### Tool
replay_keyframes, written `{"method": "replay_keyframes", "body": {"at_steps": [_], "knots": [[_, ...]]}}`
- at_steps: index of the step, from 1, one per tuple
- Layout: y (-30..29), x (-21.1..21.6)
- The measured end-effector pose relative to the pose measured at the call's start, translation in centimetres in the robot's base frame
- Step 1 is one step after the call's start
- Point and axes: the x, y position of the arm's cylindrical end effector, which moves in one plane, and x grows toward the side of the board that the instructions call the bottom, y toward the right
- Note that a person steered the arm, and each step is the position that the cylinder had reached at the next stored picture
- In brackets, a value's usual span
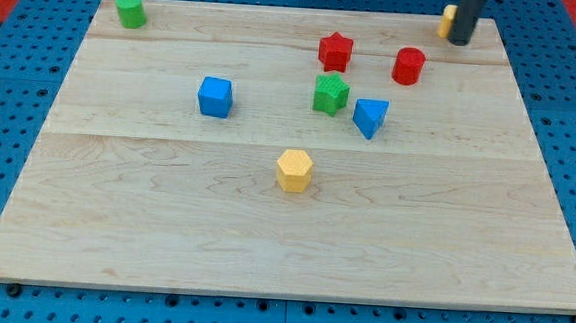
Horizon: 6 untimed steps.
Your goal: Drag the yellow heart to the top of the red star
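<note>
My tip (pixel 460 42) presses the yellow heart's (pixel 445 21) right side, far right of the red star (pixel 335 51), positioned for pushing leftward. No claw fitted; state cannot be told.

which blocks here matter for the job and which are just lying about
For the job: yellow heart, mostly hidden behind my tip at the view's top right; red star.

Lying about: green cylinder, red cylinder, green star, blue cube, blue triangle, yellow hexagon.
</note>
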Motion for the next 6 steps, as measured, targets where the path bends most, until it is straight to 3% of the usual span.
{"method": "replay_keyframes", "body": {"at_steps": [1,2,4,5,6], "knots": [[5.6,-2.5],[6.1,-5.2],[-5.2,-5.1],[-7.5,-4.7],[-2.3,-3.9]]}}
